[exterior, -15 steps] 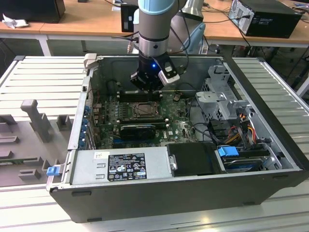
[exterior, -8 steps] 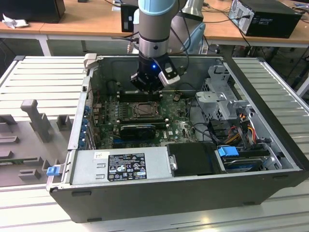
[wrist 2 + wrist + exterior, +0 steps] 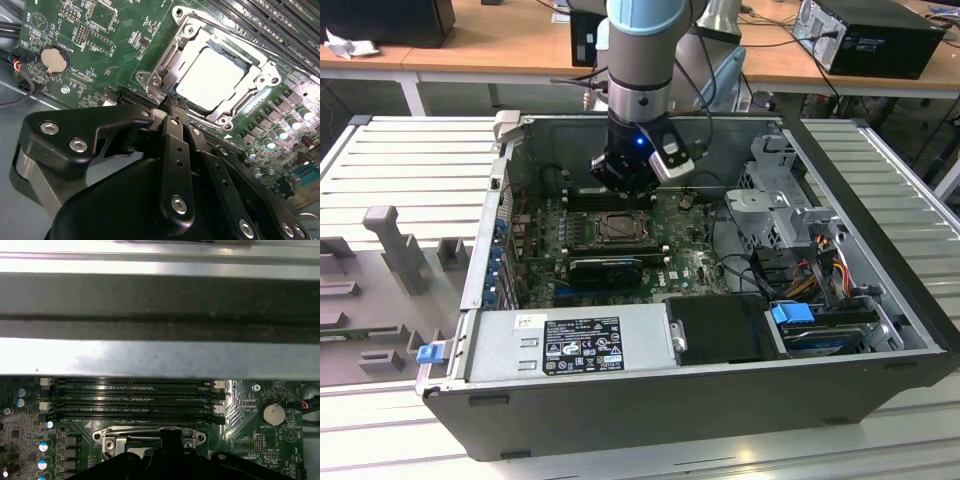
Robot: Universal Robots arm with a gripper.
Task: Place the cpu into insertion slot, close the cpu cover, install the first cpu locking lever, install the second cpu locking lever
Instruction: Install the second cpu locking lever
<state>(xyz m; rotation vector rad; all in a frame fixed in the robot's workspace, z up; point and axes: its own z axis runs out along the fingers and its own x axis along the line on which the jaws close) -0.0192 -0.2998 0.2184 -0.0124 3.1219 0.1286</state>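
- The gripper (image 3: 172,100) hangs with its fingers (image 3: 176,130) pressed together, empty, the tips at the socket's edge.
- The cpu (image 3: 212,75) lies flat in the insertion slot (image 3: 239,106), just beyond the fingertips.
- The cpu cover (image 3: 197,35) frames the chip and looks already lowered.
- In the exterior view the gripper (image 3: 625,185) hovers just above the socket (image 3: 617,228).

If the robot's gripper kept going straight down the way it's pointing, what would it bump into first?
Probably the edge of the silvery cover framing the chip in its socket. The gripper points at that near edge with fingers together, though how far above it sits is hard to judge.
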